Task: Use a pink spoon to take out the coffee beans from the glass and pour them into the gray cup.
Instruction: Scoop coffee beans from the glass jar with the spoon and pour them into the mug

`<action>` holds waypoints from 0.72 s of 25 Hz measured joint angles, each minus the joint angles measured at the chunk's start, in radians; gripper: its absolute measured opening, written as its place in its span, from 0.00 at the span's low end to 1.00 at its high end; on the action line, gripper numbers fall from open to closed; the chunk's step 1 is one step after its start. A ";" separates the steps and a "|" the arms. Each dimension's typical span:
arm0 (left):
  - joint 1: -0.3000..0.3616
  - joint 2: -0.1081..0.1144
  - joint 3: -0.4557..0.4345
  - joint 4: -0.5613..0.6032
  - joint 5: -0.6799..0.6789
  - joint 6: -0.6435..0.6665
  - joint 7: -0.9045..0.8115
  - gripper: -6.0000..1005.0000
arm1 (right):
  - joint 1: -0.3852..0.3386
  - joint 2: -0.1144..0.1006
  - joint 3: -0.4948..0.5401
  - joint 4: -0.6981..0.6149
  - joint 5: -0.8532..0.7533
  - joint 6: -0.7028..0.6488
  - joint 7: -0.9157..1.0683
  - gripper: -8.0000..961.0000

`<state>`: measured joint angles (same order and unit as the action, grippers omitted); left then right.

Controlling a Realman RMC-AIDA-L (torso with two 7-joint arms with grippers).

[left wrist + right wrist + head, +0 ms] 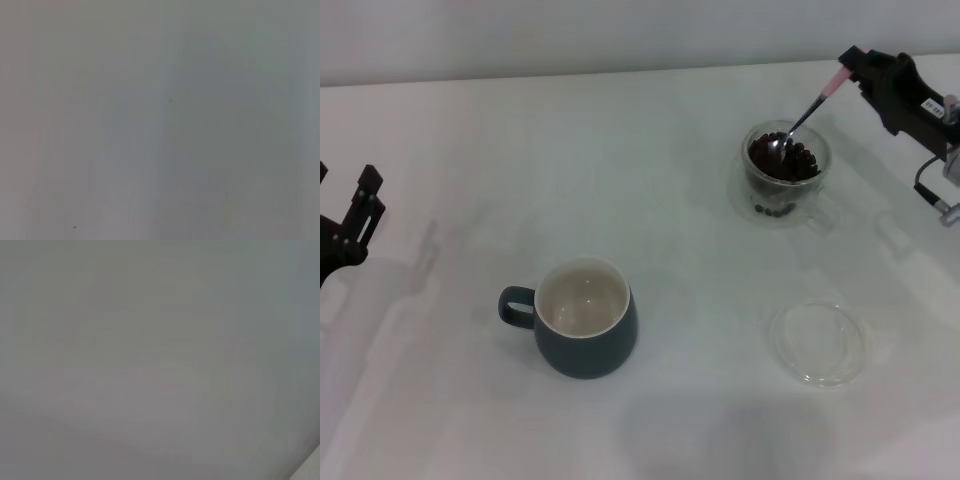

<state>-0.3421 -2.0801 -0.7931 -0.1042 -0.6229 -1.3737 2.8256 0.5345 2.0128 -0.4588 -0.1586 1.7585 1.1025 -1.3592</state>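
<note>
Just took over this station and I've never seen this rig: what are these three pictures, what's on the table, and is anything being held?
The big picture looks down from the robot's head; the two blank gray ones come from wrist cameras and show only bare surface. The right gripper holds the pink spoon by its handle, its bowl dipped among the coffee beans in the glass. The left gripper waits at the table's left edge. Nearer the robot stand the gray cup, with no beans visible inside, and a shallow clear dish.
</note>
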 joint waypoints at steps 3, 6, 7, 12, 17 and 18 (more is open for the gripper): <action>-0.001 0.000 0.000 -0.001 0.000 0.016 0.000 0.62 | 0.003 0.001 -0.014 0.018 0.000 0.018 -0.001 0.15; -0.002 -0.001 0.000 -0.002 0.000 0.024 -0.001 0.62 | 0.006 0.001 -0.035 0.026 -0.001 0.034 -0.001 0.15; -0.002 -0.001 0.000 -0.002 0.001 0.024 -0.001 0.62 | 0.007 0.001 -0.044 0.026 -0.002 0.039 0.000 0.15; 0.000 -0.002 0.002 -0.002 0.001 0.037 -0.001 0.62 | 0.011 0.005 -0.083 0.038 -0.002 0.066 0.005 0.15; 0.001 -0.002 0.002 -0.002 0.002 0.045 -0.001 0.62 | 0.027 0.008 -0.120 0.065 -0.002 0.099 0.006 0.15; 0.001 -0.002 0.001 -0.002 0.002 0.048 -0.001 0.62 | 0.030 0.008 -0.129 0.068 -0.002 0.103 0.006 0.15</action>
<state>-0.3416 -2.0816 -0.7919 -0.1059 -0.6212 -1.3253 2.8241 0.5642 2.0210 -0.5877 -0.0906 1.7567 1.2058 -1.3533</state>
